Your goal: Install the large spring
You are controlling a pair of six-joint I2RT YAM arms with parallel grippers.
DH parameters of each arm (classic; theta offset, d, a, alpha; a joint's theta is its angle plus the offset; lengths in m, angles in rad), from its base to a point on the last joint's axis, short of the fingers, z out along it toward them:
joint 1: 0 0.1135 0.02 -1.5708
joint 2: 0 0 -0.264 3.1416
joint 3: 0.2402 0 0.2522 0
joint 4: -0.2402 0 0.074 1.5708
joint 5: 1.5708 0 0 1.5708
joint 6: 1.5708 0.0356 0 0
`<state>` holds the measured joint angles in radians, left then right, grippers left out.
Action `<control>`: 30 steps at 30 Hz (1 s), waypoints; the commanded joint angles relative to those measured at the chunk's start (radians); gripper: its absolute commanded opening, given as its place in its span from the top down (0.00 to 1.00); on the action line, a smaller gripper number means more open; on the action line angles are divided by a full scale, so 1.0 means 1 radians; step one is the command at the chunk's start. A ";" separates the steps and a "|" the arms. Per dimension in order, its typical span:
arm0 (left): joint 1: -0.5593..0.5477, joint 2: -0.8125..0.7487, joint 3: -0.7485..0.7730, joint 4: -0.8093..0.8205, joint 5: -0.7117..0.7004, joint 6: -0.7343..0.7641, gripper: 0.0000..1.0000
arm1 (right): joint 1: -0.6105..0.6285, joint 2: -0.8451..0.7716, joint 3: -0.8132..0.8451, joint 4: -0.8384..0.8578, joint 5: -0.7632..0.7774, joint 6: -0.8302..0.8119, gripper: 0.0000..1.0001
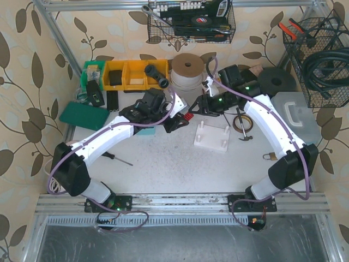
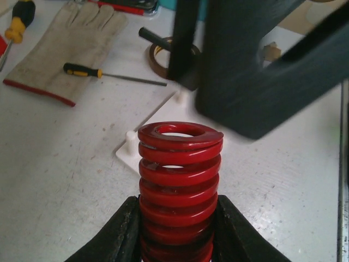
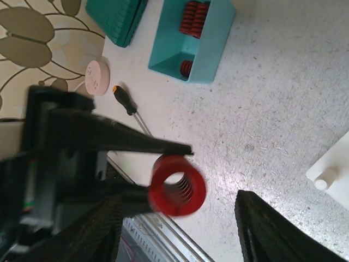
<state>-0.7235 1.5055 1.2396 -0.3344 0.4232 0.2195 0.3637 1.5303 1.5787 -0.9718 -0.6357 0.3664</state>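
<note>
My left gripper (image 1: 179, 118) is shut on the large red spring (image 2: 180, 174), holding it by its lower coils above the table. The spring also shows in the top view (image 1: 187, 116) and the right wrist view (image 3: 177, 185). The white base (image 1: 212, 136) with upright pegs lies just right of it, and its corner shows behind the spring (image 2: 130, 148). My right gripper (image 1: 198, 106) is open and faces the spring's free end, with the spring between its spread fingers (image 3: 272, 229) but not touching them.
A teal tray (image 3: 215, 41) holds more red springs, next to a green case (image 3: 117, 19). A screwdriver (image 1: 117, 158) lies at front left. A glove (image 2: 65, 49), another screwdriver (image 2: 103, 72) and a tape roll (image 2: 161, 54) lie beyond the base. A padlock (image 1: 268, 156) lies to the right.
</note>
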 commanded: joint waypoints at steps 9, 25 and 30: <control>-0.052 -0.128 -0.005 0.055 0.051 0.053 1.00 | 0.009 0.028 -0.056 0.077 -0.106 0.037 0.40; -0.065 -0.087 0.029 0.051 -0.030 0.041 0.82 | 0.018 -0.002 -0.088 0.078 -0.145 -0.009 1.00; -0.063 -0.089 -0.007 0.059 -0.131 0.000 0.32 | -0.026 -0.043 -0.094 0.098 0.021 0.008 1.00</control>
<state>-0.7811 1.4269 1.2251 -0.3191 0.3641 0.2436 0.3748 1.5429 1.5043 -0.8982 -0.7483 0.3664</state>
